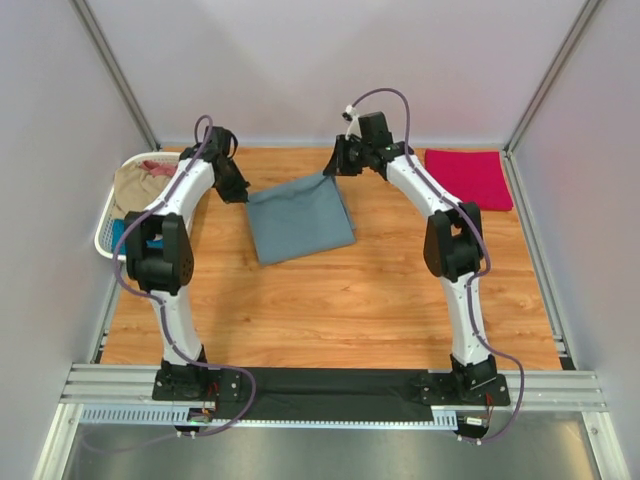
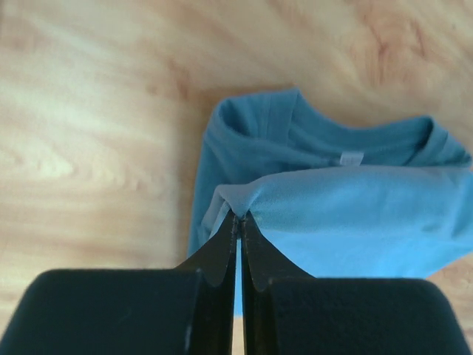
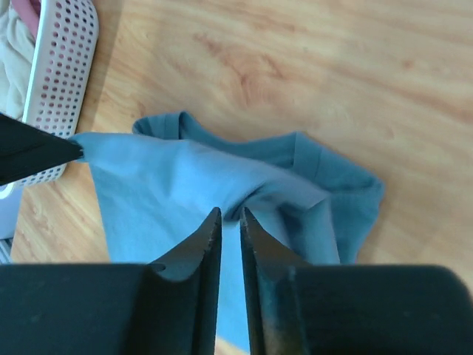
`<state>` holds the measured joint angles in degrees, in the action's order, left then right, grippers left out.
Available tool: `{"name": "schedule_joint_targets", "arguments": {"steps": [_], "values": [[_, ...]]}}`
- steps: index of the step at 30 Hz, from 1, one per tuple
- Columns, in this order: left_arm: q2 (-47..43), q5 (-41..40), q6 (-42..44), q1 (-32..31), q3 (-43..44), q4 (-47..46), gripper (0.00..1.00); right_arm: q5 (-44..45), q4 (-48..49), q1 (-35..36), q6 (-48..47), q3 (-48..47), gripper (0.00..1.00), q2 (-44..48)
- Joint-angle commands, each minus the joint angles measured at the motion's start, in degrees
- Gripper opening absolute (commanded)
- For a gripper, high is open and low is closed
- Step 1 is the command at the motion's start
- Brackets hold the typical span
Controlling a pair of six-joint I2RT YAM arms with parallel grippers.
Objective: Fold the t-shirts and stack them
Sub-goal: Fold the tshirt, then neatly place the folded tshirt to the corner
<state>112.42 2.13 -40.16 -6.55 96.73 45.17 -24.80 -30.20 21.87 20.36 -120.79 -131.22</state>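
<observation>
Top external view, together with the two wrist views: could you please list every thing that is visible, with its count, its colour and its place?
grey-blue t-shirt: one, slate grey-blue, partly folded, middle of the table, far edge lifted.
crimson-pink t-shirt: one, crimson-pink, folded flat, far right corner.
basket: one, white with holes, left edge of the table.
tan cloth: one, tan, in the basket.
dark pink cloth: one, dark pink, in the basket's far end.
bright-blue cloth: one, bright blue, in the basket's near end.
table: one, light wood.
left arm: one, white and black.
right arm: one, white and black.
left hand: black, shut on the grey-blue t-shirt.
right hand: black, shut on the same shirt.
</observation>
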Motion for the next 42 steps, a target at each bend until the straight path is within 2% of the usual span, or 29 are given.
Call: {"name": "schedule_joint_targets", "arguments": {"steps": [1,3,4,5,7,10,14,15,19,28,29,33,36,38,40,42], "values": [[5.9,-1.2,3.1,1.3,7.2,-3.2,0.03,-2.9,9.5,-0.4,1.6,-6.1,0.19,-5.0],[9.4,-2.0,4.8,1.7,12.6,-1.3,0.10,-2.4,9.5,-0.8,2.1,-8.1,0.29,-7.7],[10.0,-2.0,5.5,1.9,14.3,-0.7,0.13,-2.1,9.4,-1.1,2.3,-8.3,0.38,-8.0],[10.4,-3.9,6.2,1.9,15.8,0.7,0.18,-1.8,8.9,-1.5,2.3,-8.1,0.41,-7.7],[9.3,-5.7,7.8,1.9,17.5,1.2,0.21,-1.3,8.1,-1.9,1.4,-5.7,0.44,-6.4],[4.8,-4.3,8.7,1.6,12.0,-0.6,0.25,-1.3,6.6,-2.0,-2.4,0.6,0.47,-2.4],[-0.5,2.6,9.8,0.7,-0.7,-9.5,0.26,-4.5,5.9,-1.9,-5.0,8.4,0.44,1.3],[-1.2,7.1,9.8,0.7,-2.2,-11.3,0.26,-4.8,6.1,-1.9,-5.3,11.3,0.42,1.8],[0.4,13.6,9.4,0.6,-5.1,-16.2,0.23,-6.8,8.0,-1.3,-5.8,16.2,0.31,3.2],[16.3,5.1,15.3,1.8,10.8,-10.7,0.21,-1.6,11.5,-1.1,-7.5,24.3,0.29,4.0],[18.0,4.8,16.4,1.8,12.6,-11.2,0.21,-1.0,12.8,-1.2,-7.7,27.9,0.29,4.7],[20.8,7.0,18.5,1.8,16.9,-12.2,0.22,0.6,15.6,-1.1,-7.9,32.5,0.28,7.5],[20.7,12.2,19.4,1.8,19.5,-11.4,0.23,0.3,16.4,-1.1,-7.1,35.1,0.28,9.8],[17.3,15.0,19.2,1.8,18.0,-11.2,0.24,-0.2,16.1,-1.1,-6.3,36.0,0.28,11.4],[11.3,14.3,18.7,1.5,13.0,-11.6,0.25,0.0,16.0,-1.1,-5.4,38.2,0.28,12.7],[7.0,7.0,19.1,0.6,8.2,-8.5,0.26,0.8,15.3,-1.1,-3.7,41.5,0.31,16.2]]}}
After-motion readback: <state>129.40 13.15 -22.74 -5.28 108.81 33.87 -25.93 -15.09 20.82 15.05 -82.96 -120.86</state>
